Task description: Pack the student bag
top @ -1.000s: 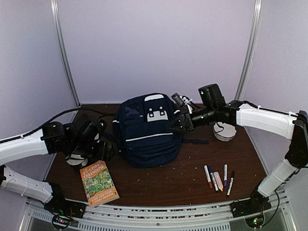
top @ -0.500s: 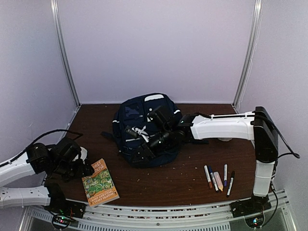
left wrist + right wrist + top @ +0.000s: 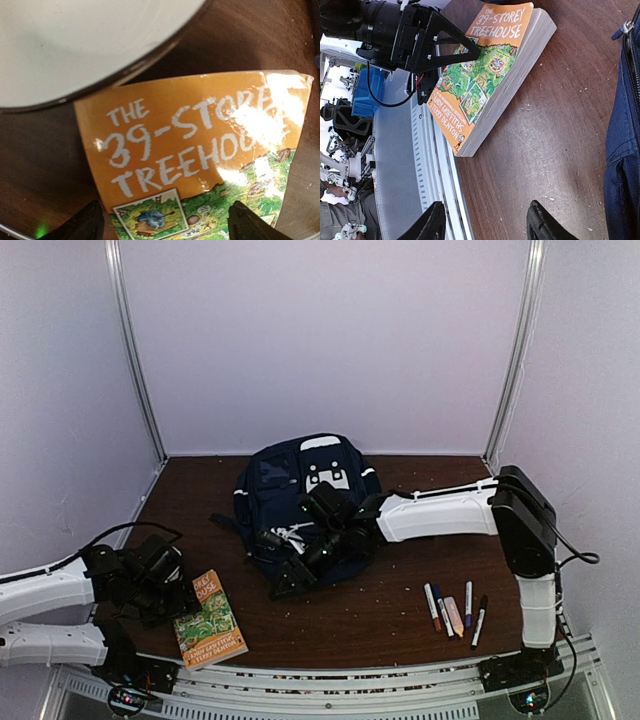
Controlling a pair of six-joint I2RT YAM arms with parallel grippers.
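Note:
The student bag point(image 3: 300, 485) is a navy backpack with white patches, lying at the table's middle; its blue edge and zip show in the right wrist view point(image 3: 625, 150). My right arm reaches across it, and my right gripper point(image 3: 280, 580) point(image 3: 487, 227) is open and empty over bare table at the bag's front left corner. An orange paperback book point(image 3: 210, 622) point(image 3: 190, 140) point(image 3: 485, 75) lies near the front left edge. My left gripper point(image 3: 183, 597) point(image 3: 170, 225) is open, low over the book's top end, with one finger off the book's left edge and the other over the cover.
Several marker pens point(image 3: 455, 612) lie at the front right. A white round object point(image 3: 75, 45) sits just behind the book under my left wrist. The table's front rail point(image 3: 435, 165) runs close by the book.
My right arm swung from the bag's right side across it to its front left corner. My left arm dropped back, then moved right onto the book's top end.

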